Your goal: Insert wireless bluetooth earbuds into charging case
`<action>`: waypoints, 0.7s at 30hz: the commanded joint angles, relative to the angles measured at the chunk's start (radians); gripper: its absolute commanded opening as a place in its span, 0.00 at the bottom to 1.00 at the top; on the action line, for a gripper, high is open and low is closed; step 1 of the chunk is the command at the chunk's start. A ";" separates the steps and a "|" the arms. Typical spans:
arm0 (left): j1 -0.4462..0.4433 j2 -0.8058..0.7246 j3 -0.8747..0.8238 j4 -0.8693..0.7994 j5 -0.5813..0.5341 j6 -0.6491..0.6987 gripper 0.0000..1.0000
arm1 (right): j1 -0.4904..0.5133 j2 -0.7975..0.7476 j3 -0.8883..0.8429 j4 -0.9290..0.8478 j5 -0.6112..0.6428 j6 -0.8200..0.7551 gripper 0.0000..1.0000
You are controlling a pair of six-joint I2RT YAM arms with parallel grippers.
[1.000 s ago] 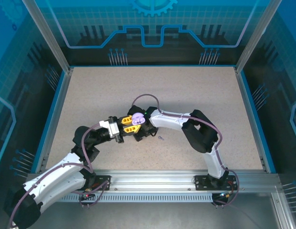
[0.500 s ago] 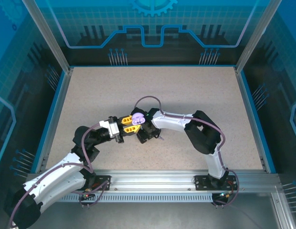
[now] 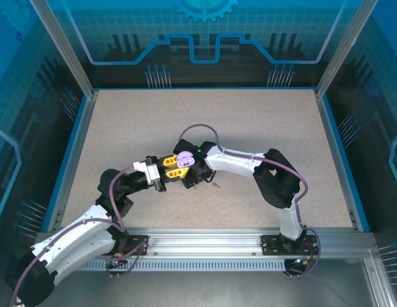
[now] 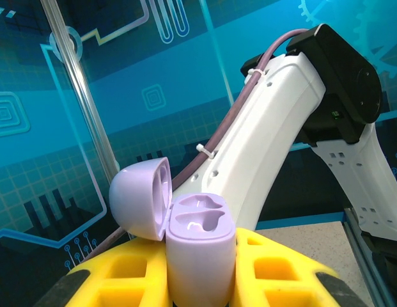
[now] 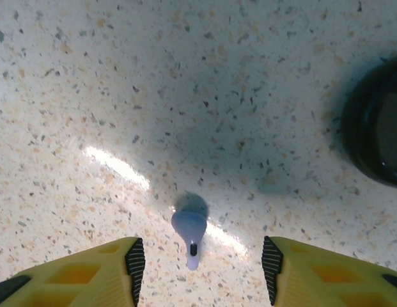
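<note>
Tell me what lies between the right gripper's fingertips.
In the right wrist view, one lavender earbud lies on the table inside the open right gripper, touching neither finger.

The lavender case [image 4: 201,249] is open, empty; two lavender earbuds lie on the tabletop [image 5: 89,77].

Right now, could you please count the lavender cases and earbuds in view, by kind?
lavender charging case: 1, open, held in the left tool
lavender earbuds: 2, lying on the table, one below the open right tool and one off to its side
Total: 3
</note>
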 commanded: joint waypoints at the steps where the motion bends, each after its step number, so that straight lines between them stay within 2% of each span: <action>1: -0.006 -0.012 -0.020 0.029 -0.004 -0.007 0.00 | 0.004 0.047 0.040 -0.029 -0.006 0.014 0.53; 19: -0.006 -0.009 -0.020 0.024 -0.009 -0.002 0.00 | 0.033 0.141 0.080 -0.085 -0.003 0.002 0.40; 21: -0.007 -0.009 -0.020 0.024 -0.008 -0.002 0.00 | 0.033 0.148 0.080 -0.084 -0.006 0.002 0.36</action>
